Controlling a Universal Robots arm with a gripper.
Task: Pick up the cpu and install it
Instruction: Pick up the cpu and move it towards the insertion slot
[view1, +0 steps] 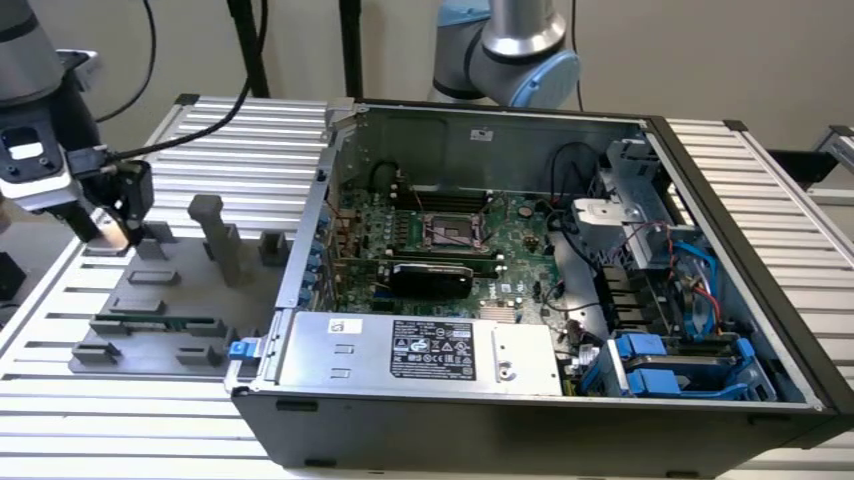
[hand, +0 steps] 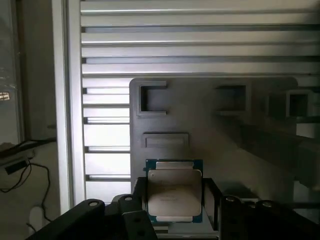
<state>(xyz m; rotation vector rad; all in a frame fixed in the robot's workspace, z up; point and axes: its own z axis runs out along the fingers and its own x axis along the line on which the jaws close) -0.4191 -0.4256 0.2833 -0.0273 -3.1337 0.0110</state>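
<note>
The small flat square cpu (hand: 174, 192) sits squarely between the two black fingers (hand: 140, 196) of my gripper (hand: 174, 201), and I have them closed against its two opposite edges, gripping it. In the exterior view my gripper (view1: 112, 230) hangs at the far corner of the grey moulded fixture plate (view1: 180, 292), on the exterior view's left, with the cpu (view1: 115, 237) a pale patch between the fingertips, well apart from the open black computer case (view1: 754, 260). The chip has a matte silver-tan metal top with stepped shoulders and a thin blue-green rim around it. I count one cpu, one long thin green memory stick (view1: 160, 324) standing on its long edge in the plate's holders, one green motherboard (view1: 523, 238) in the case and one big silver box with a black label (view1: 430, 350) along the case's near wall. Plate and case stand on the ribbed aluminium table (view1: 247, 140).
</note>
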